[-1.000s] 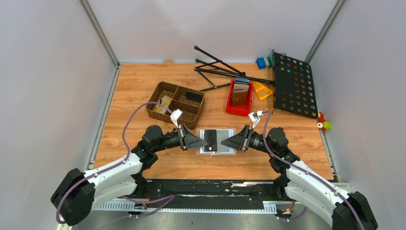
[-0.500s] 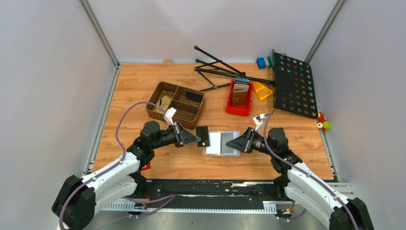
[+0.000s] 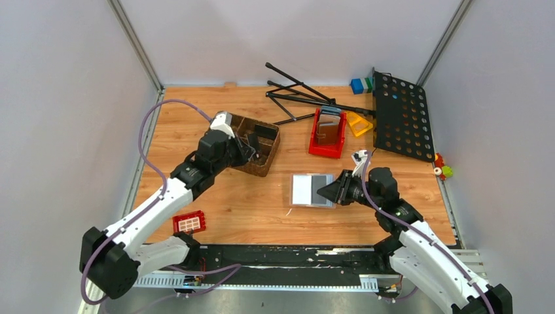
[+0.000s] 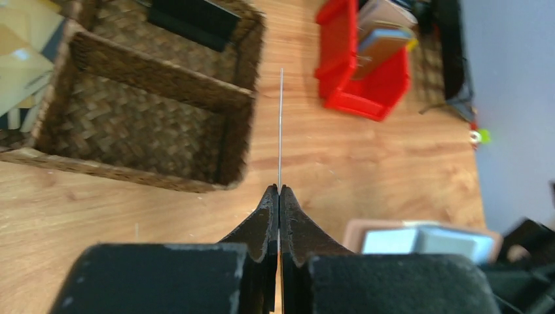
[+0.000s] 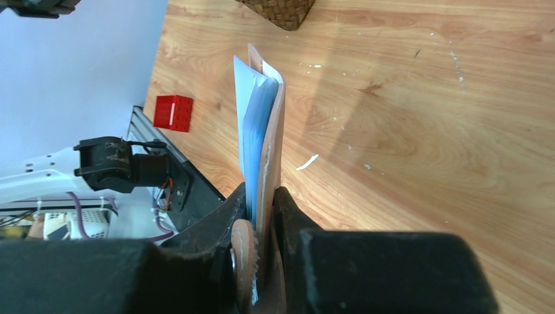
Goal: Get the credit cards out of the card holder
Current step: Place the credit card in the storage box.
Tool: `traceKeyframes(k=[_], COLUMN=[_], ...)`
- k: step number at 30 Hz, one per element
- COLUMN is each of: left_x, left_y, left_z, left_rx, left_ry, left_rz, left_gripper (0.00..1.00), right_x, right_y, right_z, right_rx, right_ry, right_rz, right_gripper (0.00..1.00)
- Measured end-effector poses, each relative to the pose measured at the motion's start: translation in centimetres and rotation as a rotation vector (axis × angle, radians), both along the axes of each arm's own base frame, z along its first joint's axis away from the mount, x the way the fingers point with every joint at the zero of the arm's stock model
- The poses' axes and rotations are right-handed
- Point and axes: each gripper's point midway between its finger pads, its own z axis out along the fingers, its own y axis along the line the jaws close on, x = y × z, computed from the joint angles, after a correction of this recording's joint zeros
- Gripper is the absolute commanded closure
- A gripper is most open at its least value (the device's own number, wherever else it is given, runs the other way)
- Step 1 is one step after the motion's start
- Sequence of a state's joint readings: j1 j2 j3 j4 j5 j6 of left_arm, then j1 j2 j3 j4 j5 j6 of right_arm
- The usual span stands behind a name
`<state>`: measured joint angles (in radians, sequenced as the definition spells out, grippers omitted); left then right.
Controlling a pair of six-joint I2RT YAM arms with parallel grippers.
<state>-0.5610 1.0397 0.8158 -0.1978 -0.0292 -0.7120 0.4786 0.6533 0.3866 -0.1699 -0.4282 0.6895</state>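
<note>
L tool (image 4: pixel 279 191) clamped on card (image 4: pixel 281 121) (edge-on), nr wicker basket (image 4: pixel 237 139)

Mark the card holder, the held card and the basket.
card holder (image 3: pixel 304 190), top external view, light inside face.
card (image 4: pixel 281 131), left wrist view, thin edge.
basket (image 4: pixel 150 69), left wrist view, divider wall.

A wooden table (image 3: pixel 196 118) with warm oak-grain planks fills the enclosure. Plain pale grey walls (image 3: pixel 294 39) close it on three sides, with aluminium posts (image 3: pixel 134 42) at the back corners. Lighting is soft and even.
</note>
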Motion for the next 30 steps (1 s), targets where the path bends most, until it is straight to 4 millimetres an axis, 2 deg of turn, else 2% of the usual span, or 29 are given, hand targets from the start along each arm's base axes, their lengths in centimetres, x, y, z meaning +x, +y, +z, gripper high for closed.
traceKeyframes(k=[4, 7, 10, 14, 20, 27, 30], left_x=[2.1, 4.3, 6.6, 9.4, 10.5, 12.8, 13.3], left_y=[0.8, 1.9, 2.1, 1.2, 1.0, -0.4, -0.9], left_z=[-2.3, -3.5, -3.0, -2.4, -4.4, -4.4, -5.0], left_rx=[0.022, 0.034, 0.029, -0.008, -0.02, -0.097, -0.117], left_ry=[0.066, 0.183, 0.245, 0.284, 0.348, 0.384, 0.404], left_rz=[0.135, 0.336, 0.479, 0.59, 0.696, 0.769, 0.786], left_gripper=[1.0, 1.0, 1.0, 1.0, 1.0, 1.0, 1.0], right_x=[0.3, 0.4, 0.5, 0.6, 0.6, 0.6, 0.6], right_y=[-0.3, -0.4, -0.5, -0.8, -1.0, -1.0, -1.0], right_z=[0.0, 0.2, 0.2, -0.1, -0.4, -0.4, -0.4], right_rx=[-0.054, -0.076, -0.087, -0.107, -0.119, -0.124, -0.127], right_ry=[-0.013, -0.025, -0.037, -0.042, -0.039, -0.047, -0.051], right_rz=[0.005, 0.011, 0.012, 0.005, 0.001, 0.01, 0.013], right_gripper=[0.95, 0.95, 0.95, 0.96, 0.96, 0.97, 0.97])
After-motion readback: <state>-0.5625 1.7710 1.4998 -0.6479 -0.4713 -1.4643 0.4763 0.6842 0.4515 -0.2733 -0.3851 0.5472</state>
